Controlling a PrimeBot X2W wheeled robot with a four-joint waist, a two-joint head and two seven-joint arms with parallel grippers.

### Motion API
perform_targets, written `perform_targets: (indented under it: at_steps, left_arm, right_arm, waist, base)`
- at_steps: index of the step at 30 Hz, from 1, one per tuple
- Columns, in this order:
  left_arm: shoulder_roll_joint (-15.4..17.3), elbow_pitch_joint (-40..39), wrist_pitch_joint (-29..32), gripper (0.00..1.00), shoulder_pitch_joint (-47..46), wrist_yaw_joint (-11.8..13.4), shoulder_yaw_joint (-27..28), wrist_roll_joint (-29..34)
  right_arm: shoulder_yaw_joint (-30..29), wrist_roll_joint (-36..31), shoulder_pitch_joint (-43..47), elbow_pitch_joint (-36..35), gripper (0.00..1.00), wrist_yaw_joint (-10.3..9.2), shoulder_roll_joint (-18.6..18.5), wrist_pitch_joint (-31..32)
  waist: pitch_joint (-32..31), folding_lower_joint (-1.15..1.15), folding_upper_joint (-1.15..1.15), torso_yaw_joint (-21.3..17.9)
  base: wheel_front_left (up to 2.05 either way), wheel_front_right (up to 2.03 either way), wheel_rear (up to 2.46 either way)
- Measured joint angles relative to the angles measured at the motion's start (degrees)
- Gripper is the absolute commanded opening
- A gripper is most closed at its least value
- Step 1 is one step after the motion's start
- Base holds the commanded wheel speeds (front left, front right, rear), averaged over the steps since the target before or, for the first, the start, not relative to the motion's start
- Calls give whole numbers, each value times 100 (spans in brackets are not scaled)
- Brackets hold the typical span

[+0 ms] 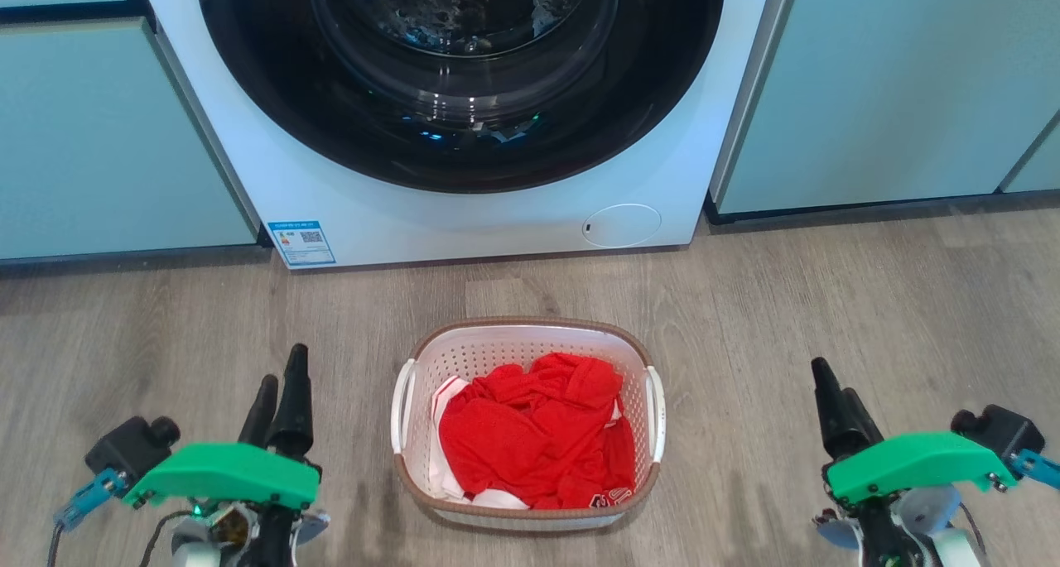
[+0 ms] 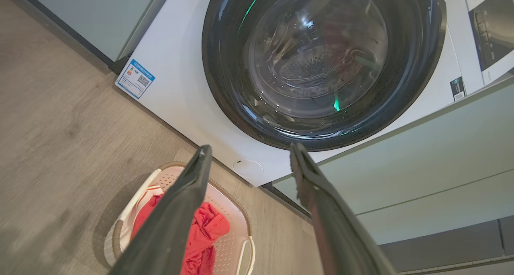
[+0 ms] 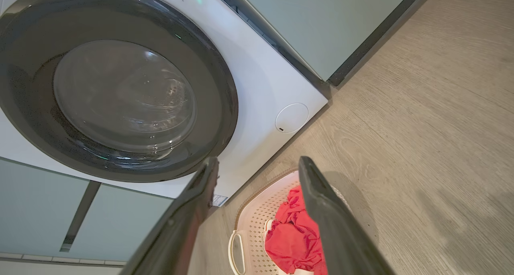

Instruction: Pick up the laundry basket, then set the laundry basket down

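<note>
Pick-up is not yet begun. The laundry basket [image 1: 523,324] rests on the wood-grain floor [image 1: 828,302], just on the near side of the washer [image 1: 464,219], between your arms. The left gripper [image 1: 283,367] and right gripper [image 1: 832,381] stand well apart from it, fingers spread and grasping nothing. Lift and set-down are both left to do. Note the perforated white plastic walls, brown woven-look rim, smooth side handles [image 1: 402,406] and crumpled red cloth [image 1: 530,434] inside.

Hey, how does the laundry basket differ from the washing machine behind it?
The laundry basket is far smaller than the washing machine. The basket has perforated walls and a brown rim; the machine's front is smooth white around a dark round door. The basket is open on top with red clothes showing; the machine's door looks shut. Both are mostly white and sit on the wood floor.
</note>
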Motion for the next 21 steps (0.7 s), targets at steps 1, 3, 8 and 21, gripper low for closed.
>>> perform_targets:
  at_steps: [1,3,8,21]
  left_arm:
    - [4,-9,-19,100,1,7,-9,88]
    - [20,-41,-42,100,2,59,-44,281]
    - [56,-75,-142,100,20,170,-181,676]
    - [146,-155,-327,100,129,457,-370,1550]
  right_arm:
    - [21,-73,0,0,100,0,-1,-2]
    - [65,-229,0,0,100,0,-1,-42]
    - [149,-623,-1,-9,100,0,-5,-119]
    - [342,-1488,-2,-151,100,0,-15,-334]
  waist:
    - [-1,0,0,-1]
    - [-4,0,0,-1]
    - [-17,0,0,-1]
    - [-68,0,0,-26]
  base:
    - [0,0,0]
    - [0,0,0]
    - [0,0,0]
    - [0,0,0]
